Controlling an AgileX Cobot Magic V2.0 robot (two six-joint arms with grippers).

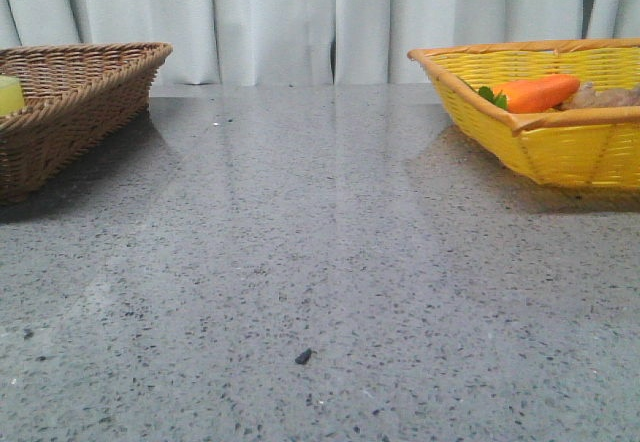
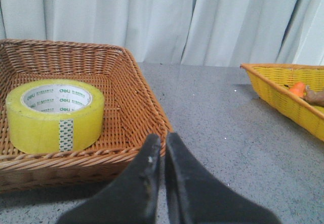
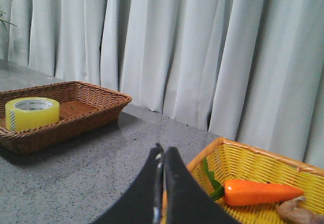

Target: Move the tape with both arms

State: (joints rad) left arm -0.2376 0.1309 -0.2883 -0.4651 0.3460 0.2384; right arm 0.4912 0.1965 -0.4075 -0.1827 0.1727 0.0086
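The yellow tape roll (image 2: 54, 115) lies flat in the brown wicker basket (image 2: 142, 97), white core up. It also shows in the right wrist view (image 3: 31, 113), and as a yellow sliver in the front view (image 1: 10, 94). My left gripper (image 2: 162, 142) is shut and empty, just outside the basket's near corner, apart from the tape. My right gripper (image 3: 163, 153) is shut and empty, above the near corner of the yellow basket (image 3: 263, 163). Neither gripper shows in the front view.
The brown basket (image 1: 90, 87) stands at the far left, the yellow basket (image 1: 560, 132) at the far right. An orange carrot (image 1: 538, 93) and a brownish item (image 1: 605, 96) lie in the yellow one. Grey speckled table (image 1: 320, 262) lies between; white curtains behind.
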